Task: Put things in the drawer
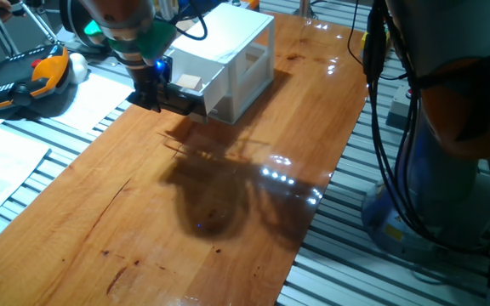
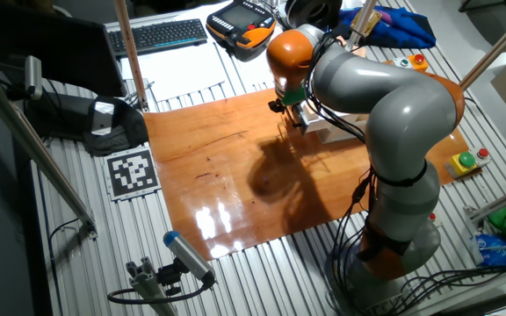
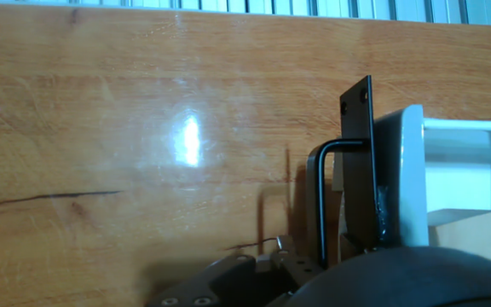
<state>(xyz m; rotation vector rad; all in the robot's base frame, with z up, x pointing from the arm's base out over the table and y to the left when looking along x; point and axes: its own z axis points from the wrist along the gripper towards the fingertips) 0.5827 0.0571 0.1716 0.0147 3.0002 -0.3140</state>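
From where I sit, the gripper (image 1: 153,92) is at the handle bar (image 3: 358,166) of the drawer (image 1: 196,89), upper left; can't tell how wide its fingers are. Behind the handle, a cube (image 1: 190,82) already lies inside.

no words, brands or numbers can be read in any view. the only sign is a black-and-white square marker card (image 2: 133,171) lying on the slatted bench beside the wooden tabletop (image 2: 235,158).

Grey arm (image 2: 393,114), orange joint bands, black cables, black tool (image 1: 151,85).
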